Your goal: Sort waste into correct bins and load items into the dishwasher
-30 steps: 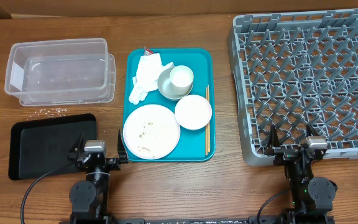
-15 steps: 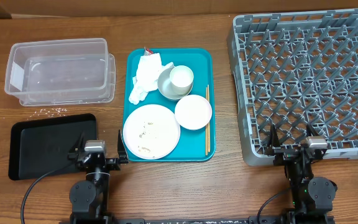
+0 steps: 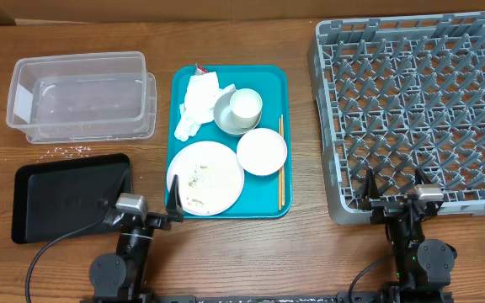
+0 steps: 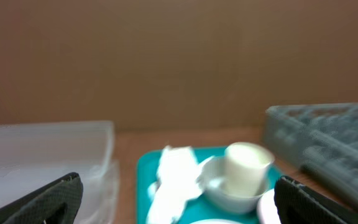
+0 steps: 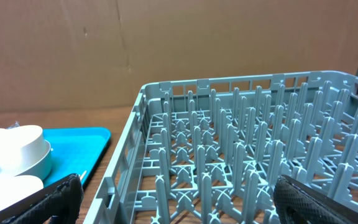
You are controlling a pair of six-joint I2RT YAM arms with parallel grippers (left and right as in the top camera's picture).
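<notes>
On the teal tray (image 3: 273, 82) lie crumpled napkins (image 3: 195, 104), a wrapper (image 3: 199, 69), a large plate (image 3: 205, 177) with food scraps, a small white bowl (image 3: 262, 151) and a cup (image 3: 246, 104) standing in a grey bowl (image 3: 226, 119). The clear tub (image 3: 82, 97) and black tray (image 3: 61, 198) sit to the left, and the dish rack (image 3: 419, 109) to the right. My left gripper (image 3: 143, 202) is open and empty between the black tray and the plate. My right gripper (image 3: 394, 187) is open and empty over the rack's near edge. The left wrist view is blurred and shows the napkins (image 4: 173, 180) and cup (image 4: 247, 167).
Rice-like scraps (image 3: 70, 151) lie loose on the wood between the tub and the black tray. Chopsticks (image 3: 280, 164) rest along the teal tray's right side. The rack's upright pegs (image 5: 247, 143) fill the right wrist view. A cardboard wall stands behind the table.
My left gripper has swung to the right, its right finger now over the teal tray's near left corner beside the plate. The right arm has not moved.
</notes>
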